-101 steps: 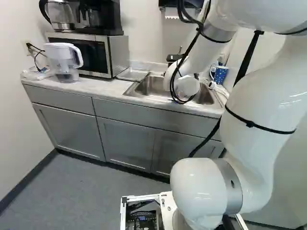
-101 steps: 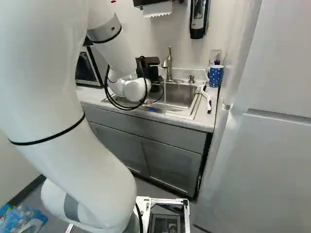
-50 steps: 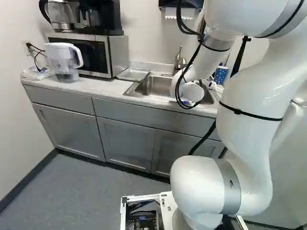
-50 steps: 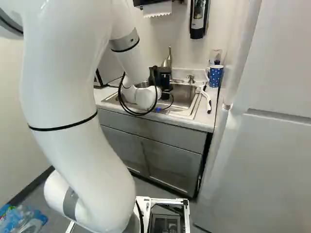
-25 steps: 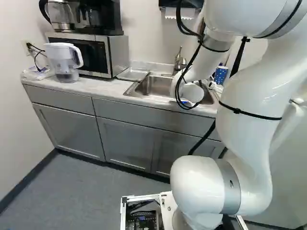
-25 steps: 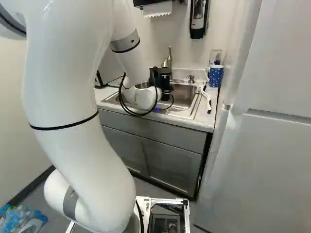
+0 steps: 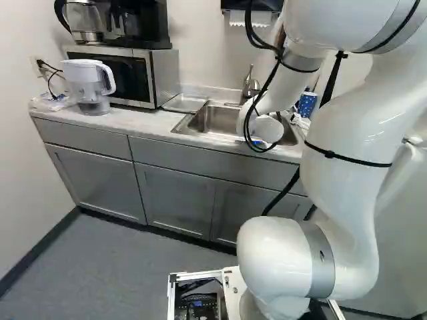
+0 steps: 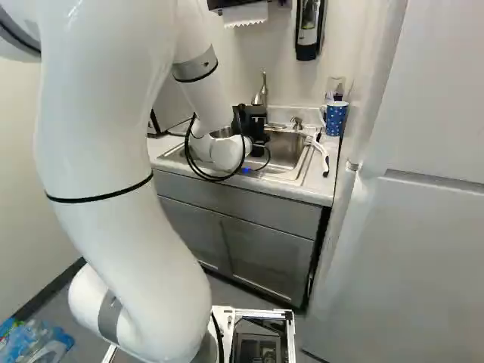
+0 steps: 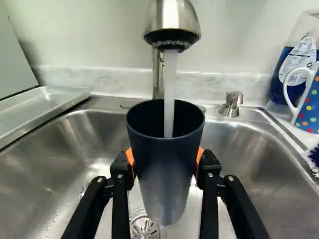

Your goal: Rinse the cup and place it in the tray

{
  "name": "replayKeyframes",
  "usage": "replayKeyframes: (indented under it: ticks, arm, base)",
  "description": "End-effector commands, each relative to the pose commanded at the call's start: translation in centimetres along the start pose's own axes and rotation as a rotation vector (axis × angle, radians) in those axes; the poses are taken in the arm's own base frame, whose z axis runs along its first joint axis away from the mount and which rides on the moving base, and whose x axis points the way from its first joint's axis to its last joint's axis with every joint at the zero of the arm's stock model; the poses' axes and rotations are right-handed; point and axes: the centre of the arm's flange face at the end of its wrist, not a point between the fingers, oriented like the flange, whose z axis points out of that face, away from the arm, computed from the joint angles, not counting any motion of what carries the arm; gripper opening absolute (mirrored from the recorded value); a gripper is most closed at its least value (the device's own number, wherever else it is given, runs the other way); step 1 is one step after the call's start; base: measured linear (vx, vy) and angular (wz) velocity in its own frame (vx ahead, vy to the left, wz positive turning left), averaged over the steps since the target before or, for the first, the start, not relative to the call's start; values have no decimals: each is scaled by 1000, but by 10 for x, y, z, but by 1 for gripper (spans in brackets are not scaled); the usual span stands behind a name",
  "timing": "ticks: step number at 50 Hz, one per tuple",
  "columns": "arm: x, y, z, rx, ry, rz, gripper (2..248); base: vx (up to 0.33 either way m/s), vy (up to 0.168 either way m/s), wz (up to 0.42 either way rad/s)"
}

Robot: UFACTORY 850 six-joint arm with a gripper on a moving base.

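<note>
1. Counter point(image 7: 143, 119) and sink point(image 9: 251, 149) sit where they were in both base views, so the base hasn't moved.
2. What has changed is the arm point(image 8: 98, 121): two seconds ago its wrist was farther left in the right base view, with running water visible beside it; now it's over by the faucet point(image 9: 172, 20), and it has barely shifted in the last second.
3. Fingers point(image 9: 120, 167) are pinching the dark cup point(image 9: 162, 169) from both sides. It's held roughly upright above the sink's drain, and water point(image 9: 171, 64) is falling into its mouth.
4. For the task, that looks like the rinse itself under way. Tipping the cup out would likely come next, then the tray point(image 9: 47, 102) beside the sink.
5. Filling adds weight, so the smooth, tapered wall might slip if wet.
</note>
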Motion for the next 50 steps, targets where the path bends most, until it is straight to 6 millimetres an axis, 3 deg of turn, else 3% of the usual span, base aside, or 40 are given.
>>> replayKeyframes:
  ticks: [50]
  arm:
    - [0, 0, 0, 0, 0, 0, 126]
  base:
    - [0, 0, 0]
